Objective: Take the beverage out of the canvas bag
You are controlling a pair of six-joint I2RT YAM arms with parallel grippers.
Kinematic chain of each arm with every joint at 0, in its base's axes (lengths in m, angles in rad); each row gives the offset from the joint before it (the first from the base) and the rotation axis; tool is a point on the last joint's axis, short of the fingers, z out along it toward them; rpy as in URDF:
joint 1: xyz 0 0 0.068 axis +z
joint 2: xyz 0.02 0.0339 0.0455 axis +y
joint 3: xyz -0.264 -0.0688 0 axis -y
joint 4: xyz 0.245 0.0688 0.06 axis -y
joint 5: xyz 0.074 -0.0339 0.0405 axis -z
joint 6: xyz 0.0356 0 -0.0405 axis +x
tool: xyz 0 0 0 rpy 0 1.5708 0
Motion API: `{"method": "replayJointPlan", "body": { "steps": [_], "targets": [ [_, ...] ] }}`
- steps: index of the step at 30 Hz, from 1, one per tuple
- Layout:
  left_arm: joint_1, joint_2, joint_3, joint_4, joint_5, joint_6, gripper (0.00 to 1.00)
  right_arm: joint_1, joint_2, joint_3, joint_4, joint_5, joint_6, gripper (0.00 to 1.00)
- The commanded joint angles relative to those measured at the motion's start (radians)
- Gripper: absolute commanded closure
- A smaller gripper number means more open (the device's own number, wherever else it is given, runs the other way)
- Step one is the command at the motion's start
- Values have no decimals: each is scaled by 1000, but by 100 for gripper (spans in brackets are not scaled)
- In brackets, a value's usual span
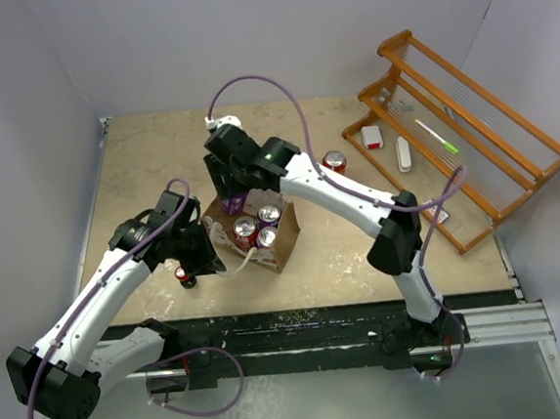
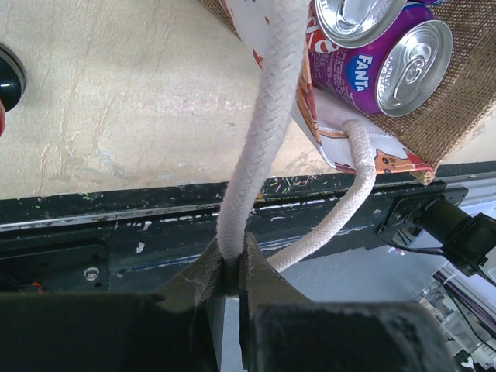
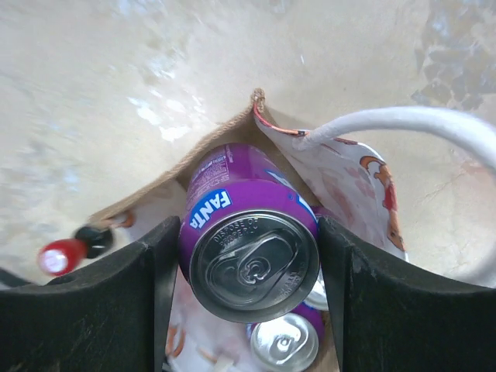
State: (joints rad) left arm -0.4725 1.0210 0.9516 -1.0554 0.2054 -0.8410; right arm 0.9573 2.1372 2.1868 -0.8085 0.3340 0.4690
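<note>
Left gripper (image 2: 231,260) pinches a white handle (image 2: 267,116) at frame bottom, likely anchoring the canvas bag (image 2: 457,101), while right gripper (image 3: 248,229) clamps the purple Fanta can (image 3: 252,267) mid-frame for lifting.

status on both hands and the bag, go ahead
Left hand shut on white rope handle. Right hand shut on purple Fanta can at mouth of tan canvas bag. Other silver-topped cans inside; nothing blocking the lift.
</note>
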Motion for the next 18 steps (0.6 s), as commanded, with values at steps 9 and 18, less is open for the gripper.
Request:
{"method": "replayJointPlan", "body": {
  "steps": [9,18],
  "targets": [
    [5,-27,6,5,-3,12,100,-34,-314,-153,201,-52,159,77],
    [4,-31,-10,15,7,3,100,-151,-597,-557,437,-221,291,93]
  ]
}}
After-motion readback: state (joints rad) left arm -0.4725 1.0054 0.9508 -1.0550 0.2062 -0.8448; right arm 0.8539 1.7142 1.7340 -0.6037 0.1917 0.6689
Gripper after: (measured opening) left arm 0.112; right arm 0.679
